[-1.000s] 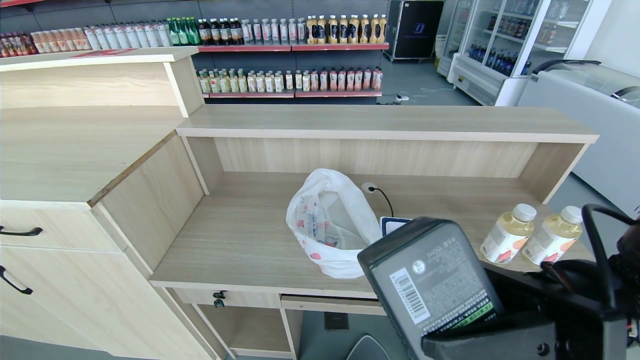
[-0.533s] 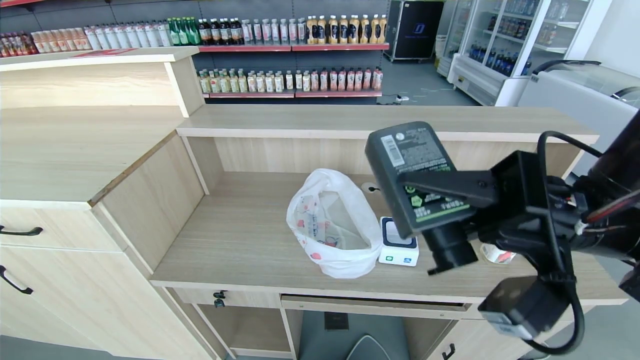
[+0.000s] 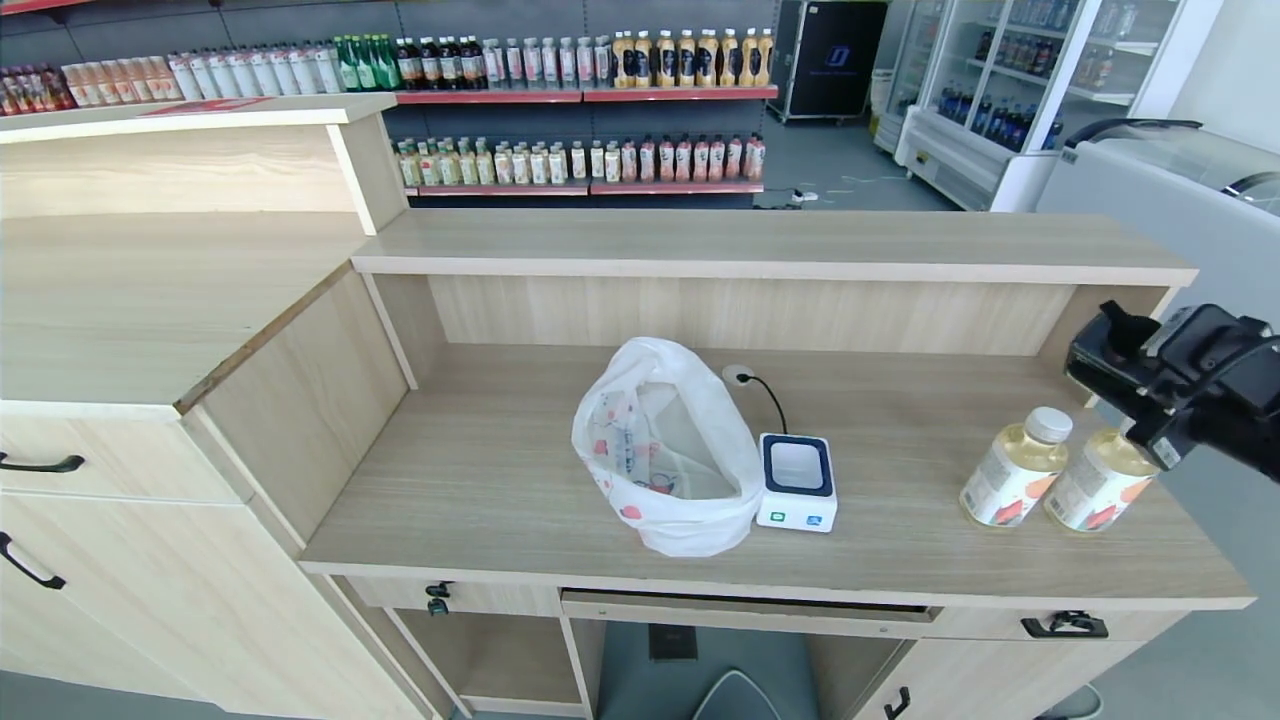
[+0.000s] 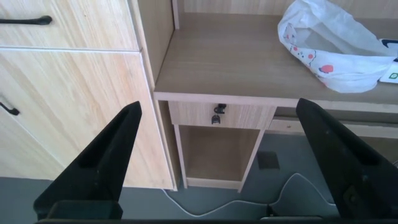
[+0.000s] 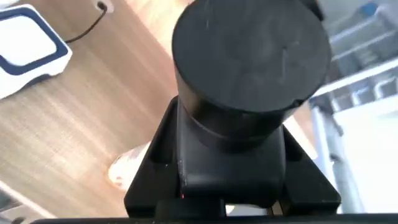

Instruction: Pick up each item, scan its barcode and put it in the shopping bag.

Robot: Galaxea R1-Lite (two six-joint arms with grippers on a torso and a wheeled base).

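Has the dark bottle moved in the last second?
Yes. The dark bottle swung right, from above the scanner to over the juice bottles.

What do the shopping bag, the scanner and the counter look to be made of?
Shopping bag: thin plastic film, white and half see-through, crumpled, with a printed pattern.
Scanner: hard moulded plastic, smooth white shell with a dark blue frame around the window.
Counter: pale wood-grain board, matt, probably laminate rather than solid wood, given the even grain.
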